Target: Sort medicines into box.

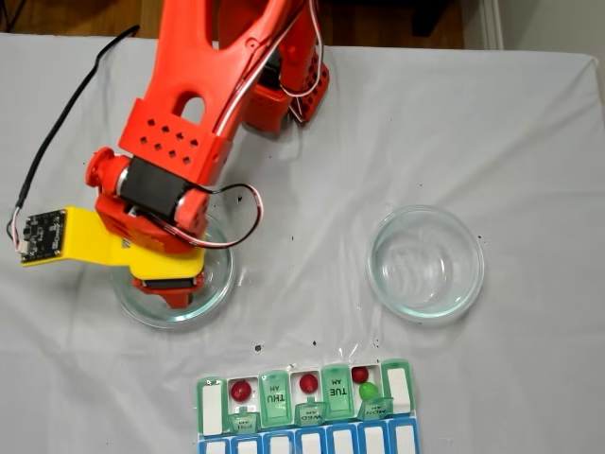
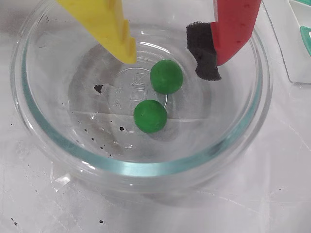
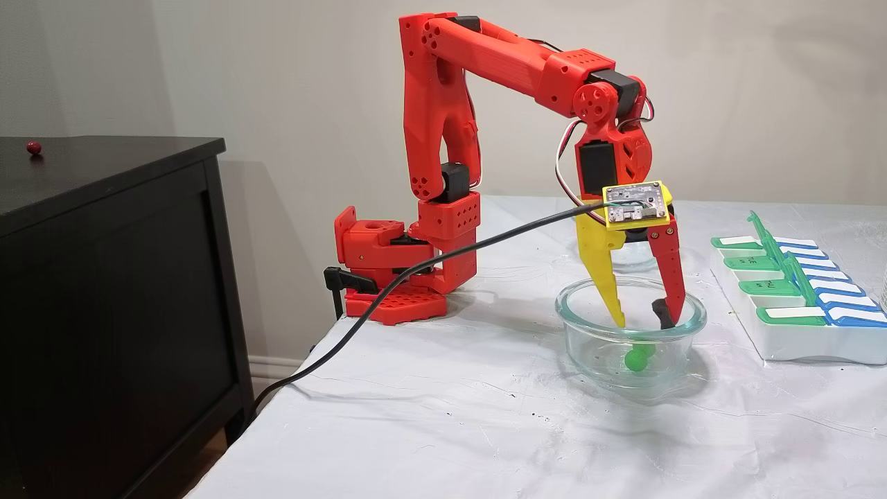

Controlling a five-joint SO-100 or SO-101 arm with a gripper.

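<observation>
My pincer (image 2: 172, 60) hangs open inside a round clear glass bowl (image 2: 146, 167), with nothing held. In the wrist view my yellow finger (image 2: 114, 29) is on the left and my red finger (image 2: 235, 29) with its black foam pad (image 2: 204, 53) is on the right. Two small shiny green balls (image 2: 166, 76) (image 2: 150, 116) lie on the bowl's floor. The far one sits just below the gap between my fingertips. The near one lies right beside it, a bit closer to the camera. I cannot tell if the two balls touch.

From the side, my fingertips (image 3: 621, 320) dip below the bowl's rim, just above the green balls (image 3: 636, 359).

In the fixed view from above, the flat white pill box with see-through green lids (image 1: 399, 388) lies at the near edge of the table, to the right of my bowl (image 1: 217, 284). Three dark red balls (image 1: 242, 390) (image 1: 307, 382) (image 1: 359, 375) sit in its open slots. One green ball (image 1: 369, 390) shares the slot with the rightmost red one. The lids marked THU (image 1: 274, 393) and TUE (image 1: 337, 389) are shut. A row of blue lids (image 1: 312, 443) runs along the very near edge.

A second clear glass bowl (image 1: 425, 263) stands well to the right of mine.

Far off to the left in the side view, a small dark red ball (image 3: 32, 147) rests on a black cabinet (image 3: 104, 277).
</observation>
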